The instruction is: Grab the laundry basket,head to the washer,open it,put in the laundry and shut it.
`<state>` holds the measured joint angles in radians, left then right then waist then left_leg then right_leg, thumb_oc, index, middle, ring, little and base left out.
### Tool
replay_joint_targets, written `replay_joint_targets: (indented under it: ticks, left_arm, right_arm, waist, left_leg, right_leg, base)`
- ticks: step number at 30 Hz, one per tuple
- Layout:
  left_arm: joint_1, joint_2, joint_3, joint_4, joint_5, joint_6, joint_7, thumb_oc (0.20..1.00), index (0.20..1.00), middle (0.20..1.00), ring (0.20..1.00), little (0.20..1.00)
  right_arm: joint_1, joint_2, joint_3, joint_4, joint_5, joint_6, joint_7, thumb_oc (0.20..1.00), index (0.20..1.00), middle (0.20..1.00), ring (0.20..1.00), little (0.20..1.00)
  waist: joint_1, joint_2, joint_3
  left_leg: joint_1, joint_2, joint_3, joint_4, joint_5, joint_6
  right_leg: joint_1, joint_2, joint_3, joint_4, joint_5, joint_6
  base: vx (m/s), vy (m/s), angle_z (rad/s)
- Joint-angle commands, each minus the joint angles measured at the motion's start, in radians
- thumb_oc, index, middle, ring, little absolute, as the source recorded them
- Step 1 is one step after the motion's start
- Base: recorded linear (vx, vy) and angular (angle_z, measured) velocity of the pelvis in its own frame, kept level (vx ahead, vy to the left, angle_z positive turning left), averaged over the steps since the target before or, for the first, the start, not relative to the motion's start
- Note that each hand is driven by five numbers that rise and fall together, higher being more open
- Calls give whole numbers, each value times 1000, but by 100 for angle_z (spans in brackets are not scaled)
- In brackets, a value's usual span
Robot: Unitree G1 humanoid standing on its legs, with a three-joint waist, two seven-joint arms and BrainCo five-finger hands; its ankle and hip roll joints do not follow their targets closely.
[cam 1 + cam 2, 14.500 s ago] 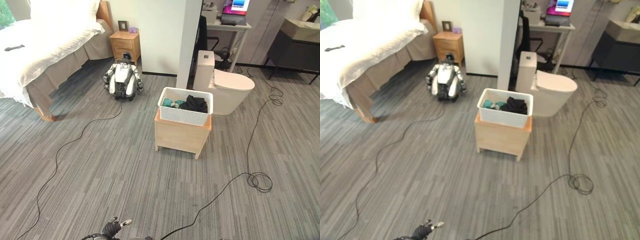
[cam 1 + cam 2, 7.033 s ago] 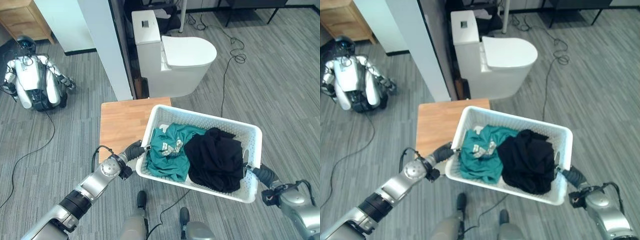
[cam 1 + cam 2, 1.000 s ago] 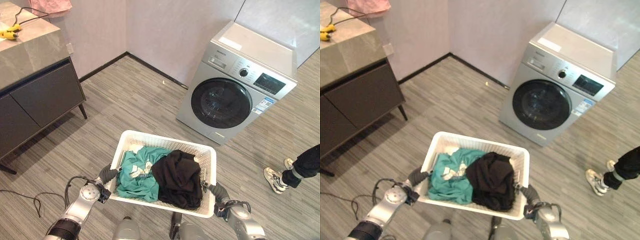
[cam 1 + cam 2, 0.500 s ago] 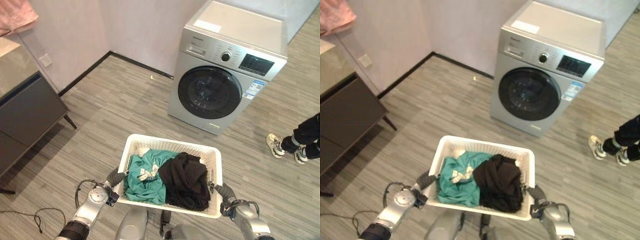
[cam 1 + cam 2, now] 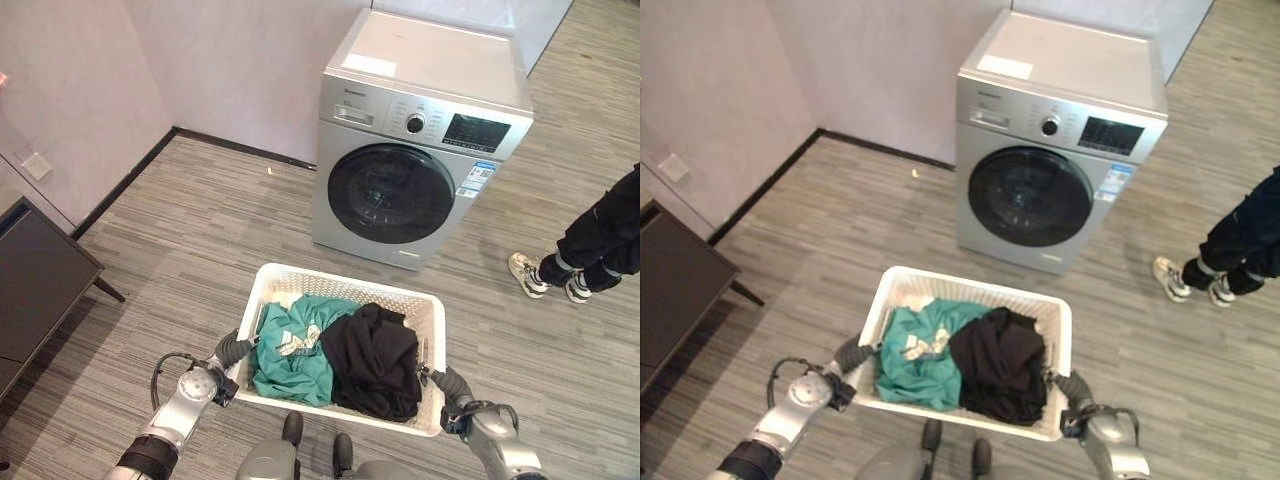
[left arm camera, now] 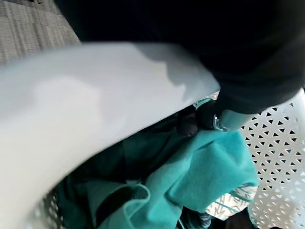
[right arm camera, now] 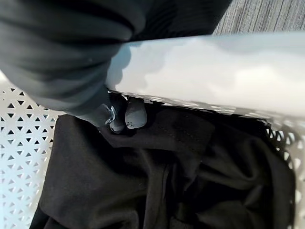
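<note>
Home laundry corner: silver front-load washer (image 5: 420,180) with round dark door against a plain pale wall (image 5: 230,70), grey wood-look plank floor (image 5: 200,250), dark cabinet (image 5: 35,290) on thin legs at one side, a wall socket (image 5: 37,166) above it. A person's legs (image 5: 590,245) near the washer.

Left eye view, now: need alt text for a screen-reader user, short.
The robot's left hand and right hand grip opposite ends of a white laundry basket holding teal clothes and black clothes. Ahead stands a silver washer, its round door shut; a person's legs stand to its right.
</note>
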<state>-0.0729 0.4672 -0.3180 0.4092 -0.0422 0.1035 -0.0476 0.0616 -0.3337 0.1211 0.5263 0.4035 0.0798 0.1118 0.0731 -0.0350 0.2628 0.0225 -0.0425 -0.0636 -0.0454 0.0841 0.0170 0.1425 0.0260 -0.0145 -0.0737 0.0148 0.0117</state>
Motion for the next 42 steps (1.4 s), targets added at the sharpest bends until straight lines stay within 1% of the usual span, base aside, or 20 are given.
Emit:
replay_joint_targets:
  ticks: [1,3,4,10,16,20,22,24,26,28,30,31,33,34,37,38,39,40,41,42]
  left_arm:
    - [-24,68,100,-30,-73,-71,29,200,200,200,200,200]
    - [-18,70,102,-29,-75,-71,28,200,200,200,200,200]
    - [44,-14,117,-243,60,-169,53,200,200,200,200,200]
    - [72,-16,128,-239,55,-165,52,200,200,200,200,200]
    - [93,-7,141,-234,48,-164,55,200,200,200,200,200]
    - [99,0,164,-239,31,-163,55,200,200,200,200,200]
    - [101,8,179,-251,20,-160,58,200,200,200,200,200]
    - [93,8,188,-256,18,-161,68,200,200,200,200,200]
    - [83,8,198,-262,20,-157,76,200,200,200,200,200]
    - [88,6,211,-275,23,-159,80,200,200,200,200,200]
    - [87,9,212,-272,26,-162,90,200,200,200,200,200]
    - [63,12,209,-259,27,-165,106,200,200,200,200,200]
    - [48,15,203,-249,33,-167,116,200,200,200,200,200]
    - [40,20,205,-247,43,-171,119,200,200,200,200,200]
    - [39,31,202,-243,51,-178,123,200,200,200,200,200]
    - [34,44,203,-235,58,-174,127,200,200,200,200,200]
    - [34,45,204,-235,58,-174,127,200,200,200,200,200]
    - [40,61,213,-245,59,-169,126,200,200,200,200,200]
    - [40,62,214,-246,59,-169,126,200,200,200,200,200]
    - [47,71,217,-254,62,-167,124,200,200,200,200,200]
  right_arm:
    - [51,-94,-117,-11,-6,-71,-28,200,200,200,200,200]
    - [51,-95,-112,-13,-12,-69,-25,200,200,200,200,200]
    - [55,-149,-73,-125,-214,-100,-88,200,200,200,200,200]
    - [52,-144,-76,-131,-219,-101,-89,200,200,200,200,200]
    - [71,-165,-131,-244,-227,-105,-108,200,200,200,200,200]
    - [76,-191,-160,-312,-237,-110,-123,200,200,200,200,200]
    - [90,-208,-179,-349,-258,-109,-137,200,200,200,200,200]
    - [89,-223,-186,-371,-263,-110,-144,200,200,200,200,200]
    - [80,-231,-196,-392,-276,-105,-152,200,200,200,200,200]
    - [76,-232,-201,-412,-288,-106,-150,200,200,200,200,200]
    - [57,-231,-192,-407,-292,-114,-153,200,200,200,200,200]
    - [18,-222,-172,-385,-291,-118,-173,200,200,200,200,200]
    - [-4,-217,-162,-375,-296,-118,-186,200,200,200,200,200]
    - [-20,-196,-149,-370,-300,-120,-188,200,200,200,200,200]
    - [-18,-174,-139,-370,-299,-124,-178,200,200,200,200,200]
    - [-22,-154,-121,-361,-305,-122,-165,200,200,200,200,200]
    - [-23,-153,-121,-361,-306,-122,-165,200,200,200,200,200]
    - [-21,-134,-117,-361,-312,-113,-155,200,200,200,200,200]
    - [-21,-134,-117,-361,-313,-113,-155,200,200,200,200,200]
    - [-17,-130,-119,-363,-313,-110,-150,200,200,200,200,200]
  waist:
    - [21,-5,-87]
    - [19,-5,-90]
    - [-93,46,-106]
    - [-88,44,-115]
    - [-96,36,-106]
    - [-98,14,-84]
    - [-83,6,-53]
    - [-79,-6,-41]
    - [-66,-14,-39]
    - [-44,-18,-45]
    - [-26,-12,-52]
    - [-3,-10,-48]
    - [3,-11,-46]
    - [6,-7,-70]
    - [10,-18,-95]
    - [15,-34,-111]
    - [19,-34,-112]
    - [12,-32,-114]
    - [14,-30,-115]
    - [1,-22,-104]
  left_leg:
    - [-25,40,-16,102,-116,-9]
    - [-17,41,-14,96,-119,-7]
    - [-44,158,169,32,-94,-83]
    - [-5,154,184,9,-94,-76]
    - [7,174,183,31,-96,-84]
    - [-40,228,177,208,-107,-95]
    - [-148,267,134,417,-8,-98]
    - [-208,246,105,530,-19,-70]
    - [-293,199,88,550,-44,-60]
    - [-321,137,65,447,-87,-52]
    - [-349,132,31,324,-46,-67]
    - [-368,135,1,192,21,-86]
    - [-374,137,-2,168,40,-96]
    - [-353,141,-8,166,39,-94]
    - [-354,117,0,223,3,-79]
    - [-323,89,32,251,-50,-42]
    - [-325,91,35,249,-46,-40]
    - [-269,74,58,248,-82,-9]
    - [-271,77,60,244,-76,-9]
    - [-239,77,68,235,-87,7]
  right_leg:
    - [-62,-80,-42,81,-31,91]
    - [-60,-83,-45,78,-31,94]
    - [-158,-162,-222,61,-24,77]
    - [-128,-166,-218,60,-26,83]
    - [-127,-142,-193,103,-57,67]
    - [-119,-97,-153,111,-80,37]
    - [-91,-62,-137,104,-88,6]
    - [-74,-50,-127,93,-101,-8]
    - [-65,-51,-121,86,-109,-6]
    - [-53,-46,-96,84,-124,3]
    - [-34,-31,-77,83,-144,8]
    - [-2,-27,-53,85,-167,11]
    - [13,-30,-44,86,-177,11]
    - [43,-42,-28,87,-196,26]
    - [61,-82,-16,119,-217,41]
    - [42,-116,-9,231,-194,68]
    - [36,-116,-5,234,-192,70]
    - [-32,-137,-4,415,-112,104]
    - [-38,-134,-1,417,-108,104]
    - [-85,-137,2,526,-45,117]
  base:
    - [0,0,0]
    - [42,28,-3]
    - [48,30,19]
    - [29,-2,5]
    - [24,-89,-9]
    - [26,-202,-19]
    - [27,-202,-21]
    - [99,-147,-15]
    - [163,-24,-34]
    - [243,84,-37]
    - [359,138,-45]
    - [344,113,-40]
    - [327,164,-55]
    - [459,308,-63]
    - [368,270,-48]
    - [266,217,-48]
    - [480,380,-63]
    - [197,177,-59]
    - [284,266,-64]
    - [204,289,-43]
